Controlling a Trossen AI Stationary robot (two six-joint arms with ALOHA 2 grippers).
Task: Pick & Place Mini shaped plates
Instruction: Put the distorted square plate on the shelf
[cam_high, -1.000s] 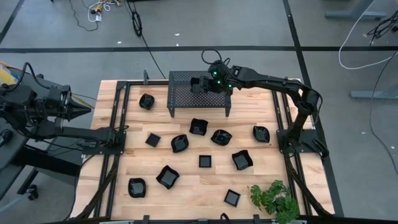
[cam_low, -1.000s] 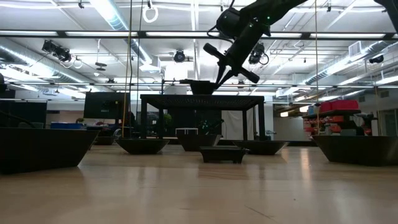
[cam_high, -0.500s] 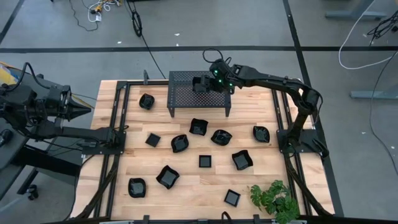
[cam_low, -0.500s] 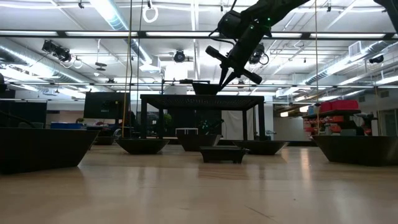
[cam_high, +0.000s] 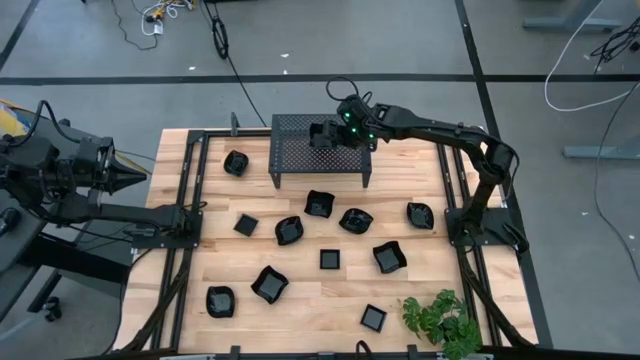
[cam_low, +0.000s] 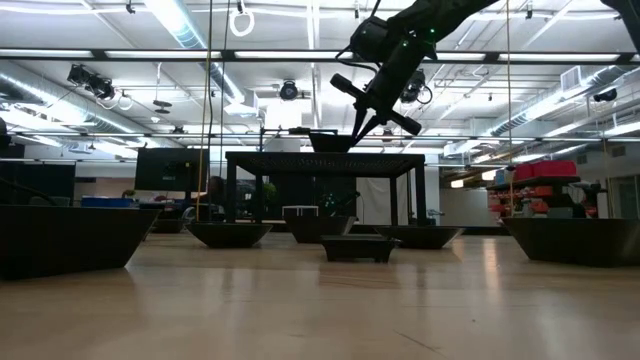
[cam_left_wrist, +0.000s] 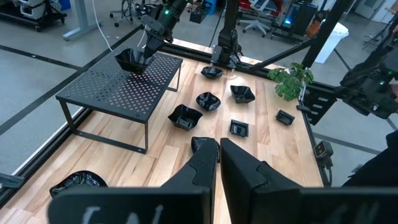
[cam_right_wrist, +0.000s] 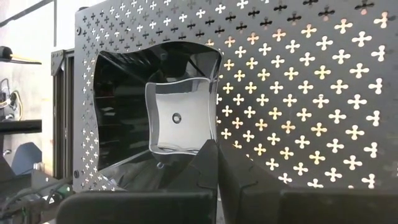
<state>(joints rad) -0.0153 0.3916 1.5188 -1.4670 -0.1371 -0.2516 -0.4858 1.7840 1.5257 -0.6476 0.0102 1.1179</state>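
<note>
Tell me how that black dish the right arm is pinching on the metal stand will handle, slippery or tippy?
The dish looks glossy, so probably slick in a thin rim pinch. The right end effector grips only one edge, so the dish may tilt or swing. Its rigid, flared shape suggests it would sit steady on the perforated stand, though a chip seems possible if dropped.

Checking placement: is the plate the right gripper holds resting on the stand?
Yes: plate sits level on the stand; right gripper is shut on its rim.

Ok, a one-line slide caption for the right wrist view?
Right gripper, shut on the rim of a glossy black wavy-edged mini plate, holds it on the black perforated-metal stand.
</note>
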